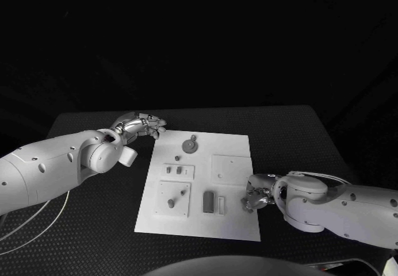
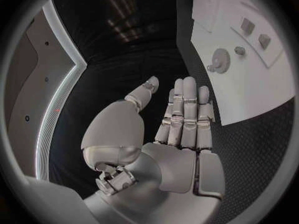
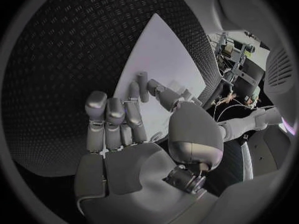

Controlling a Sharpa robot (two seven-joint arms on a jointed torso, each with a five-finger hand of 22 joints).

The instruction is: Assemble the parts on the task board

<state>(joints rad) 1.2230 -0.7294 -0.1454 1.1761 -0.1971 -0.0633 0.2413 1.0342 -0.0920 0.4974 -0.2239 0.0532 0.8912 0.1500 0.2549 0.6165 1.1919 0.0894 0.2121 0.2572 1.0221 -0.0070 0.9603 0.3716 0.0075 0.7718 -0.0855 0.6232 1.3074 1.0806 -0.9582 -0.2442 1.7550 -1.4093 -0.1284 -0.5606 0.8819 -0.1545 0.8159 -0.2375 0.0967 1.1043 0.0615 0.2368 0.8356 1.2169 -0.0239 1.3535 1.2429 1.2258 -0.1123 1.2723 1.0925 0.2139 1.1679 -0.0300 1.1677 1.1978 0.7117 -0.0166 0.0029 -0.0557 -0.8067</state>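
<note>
The white task board [image 1: 234,223] lies mid-table. On it are a round grey gear [image 1: 191,146], a small peg [image 1: 176,157], two small pieces [image 1: 174,170], another peg [image 1: 171,203] and a dark block [image 1: 208,202]. My left hand [image 1: 141,125] hovers off the board's far left corner with fingers straight and nothing in it. The left wrist view shows this hand [image 2: 181,129] beside the board [image 2: 249,99] and gear [image 2: 219,60]. My right hand [image 1: 259,194] sits at the board's right edge. There the right hand [image 3: 134,129] pinches a small grey peg [image 3: 142,83] between thumb and finger over the board [image 3: 165,59].
The board has a square plate [image 1: 230,168] on its right half and a pale slot [image 1: 221,204] beside the dark block. Black textured table [image 1: 298,138] surrounds the board on all sides. A white cable [image 1: 33,227] loops under my left arm.
</note>
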